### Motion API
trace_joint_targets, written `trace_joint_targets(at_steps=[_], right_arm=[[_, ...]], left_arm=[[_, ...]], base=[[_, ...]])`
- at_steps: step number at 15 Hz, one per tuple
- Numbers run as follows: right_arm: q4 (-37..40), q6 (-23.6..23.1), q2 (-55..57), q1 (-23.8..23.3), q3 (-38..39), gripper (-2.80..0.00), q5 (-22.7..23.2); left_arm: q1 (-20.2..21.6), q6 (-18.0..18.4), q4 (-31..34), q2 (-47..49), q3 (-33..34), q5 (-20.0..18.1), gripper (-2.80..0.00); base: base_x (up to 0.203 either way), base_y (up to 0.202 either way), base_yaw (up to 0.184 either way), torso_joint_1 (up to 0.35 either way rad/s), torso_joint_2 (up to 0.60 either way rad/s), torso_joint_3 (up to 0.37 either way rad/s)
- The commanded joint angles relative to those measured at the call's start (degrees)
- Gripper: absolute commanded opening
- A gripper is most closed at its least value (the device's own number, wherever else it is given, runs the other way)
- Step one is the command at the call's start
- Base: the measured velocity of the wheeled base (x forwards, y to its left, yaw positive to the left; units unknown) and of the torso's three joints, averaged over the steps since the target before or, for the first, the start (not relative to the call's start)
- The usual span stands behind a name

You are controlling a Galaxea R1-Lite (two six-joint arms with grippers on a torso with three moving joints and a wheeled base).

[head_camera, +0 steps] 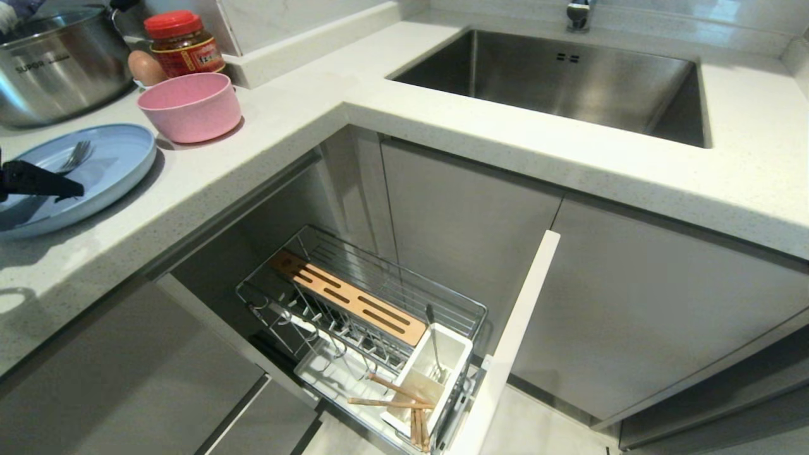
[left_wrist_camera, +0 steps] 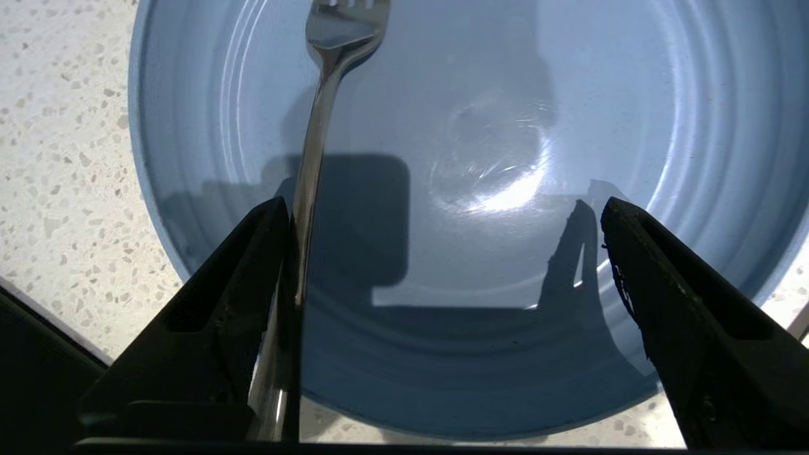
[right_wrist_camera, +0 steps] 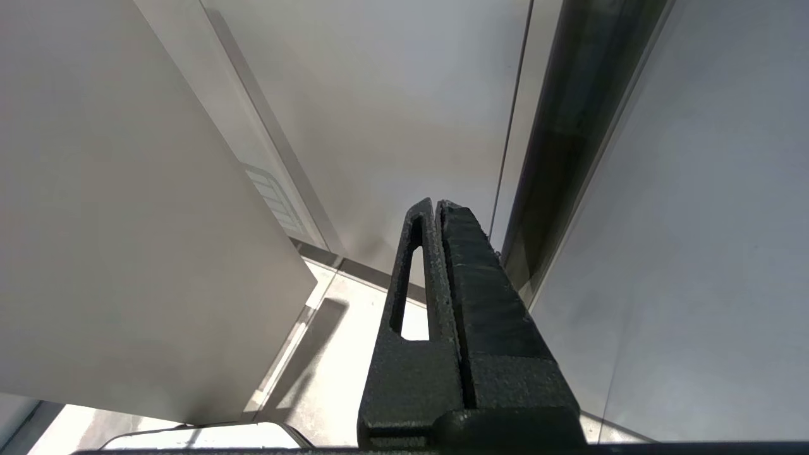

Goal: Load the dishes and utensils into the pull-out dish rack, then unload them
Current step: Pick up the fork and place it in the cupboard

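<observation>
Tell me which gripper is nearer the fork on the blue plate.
Left. The left gripper hangs open right over the blue plate, one finger beside the fork. The right gripper is shut, down by the cabinet fronts, away from the counter.

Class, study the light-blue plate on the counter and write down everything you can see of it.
The light-blue plate is round and shallow with a raised rim and faint concentric rings inside; it looks like matte plastic with a soft glare near the middle. It lies flat on the speckled white counter, close to the pink bowl. A silver fork lies in it, tines toward the far side. The left gripper hovers open over it, one finger right beside the fork handle, casting a shadow on the plate.
</observation>
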Motion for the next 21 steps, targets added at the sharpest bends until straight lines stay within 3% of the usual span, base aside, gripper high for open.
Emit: trace_joint_targets(at_steps=[1, 12, 13, 14, 21], right_arm=[[-0.04, 0.03, -0.24, 0.00, 0.00, -2.80, -0.01], [-0.04, 0.03, -0.23, 0.00, 0.00, -2.80, -0.01], [-0.04, 0.03, -0.18, 0.00, 0.00, -2.80, -0.01], [-0.04, 0.03, -0.24, 0.00, 0.00, -2.80, -0.01], [-0.04, 0.03, -0.16, 0.00, 0.00, -2.80, -0.01]], left_arm=[[-0.08, 0.14, 0.22, 0.30, 0.15, 0.00, 0.00], [-0.69, 0.34, 0.22, 0.31, 0.76, 1.10, 0.00], [-0.61, 1.54, 0.22, 0.31, 1.02, 1.14, -0.26], [-0.61, 1.81, 0.31, 0.31, 1.03, 1.40, -2.80], [-0.60, 1.97, 0.22, -0.15, 1.55, 1.67, -2.80]], base=[[0.000, 0.000, 0.000, 0.000, 0.00, 0.000], [0.000, 0.000, 0.000, 0.000, 0.00, 0.000], [0.000, 0.000, 0.000, 0.000, 0.00, 0.000], [0.000, 0.000, 0.000, 0.000, 0.00, 0.000], [0.000, 0.000, 0.000, 0.000, 0.00, 0.000]])
